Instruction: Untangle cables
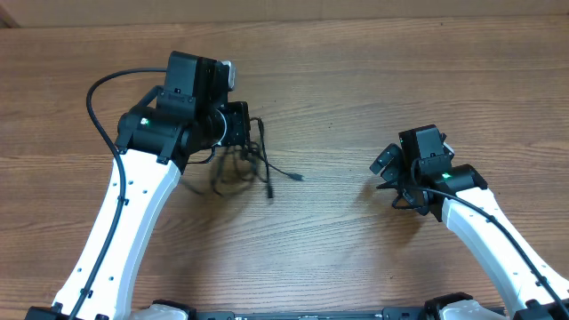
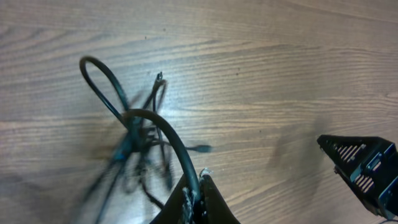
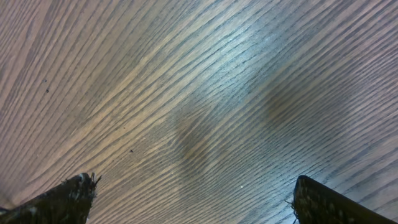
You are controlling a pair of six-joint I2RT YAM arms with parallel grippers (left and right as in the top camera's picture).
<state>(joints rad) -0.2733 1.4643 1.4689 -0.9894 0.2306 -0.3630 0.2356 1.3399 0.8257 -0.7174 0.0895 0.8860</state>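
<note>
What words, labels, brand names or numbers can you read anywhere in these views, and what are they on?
None: no readable text in any view.
The left arm's white casing and the right arm's white casing show no lettering.
The cables and the wooden table carry no label or mark.

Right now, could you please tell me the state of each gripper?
Left gripper: closed, holding a black cable.
Right gripper: open, empty.
</note>
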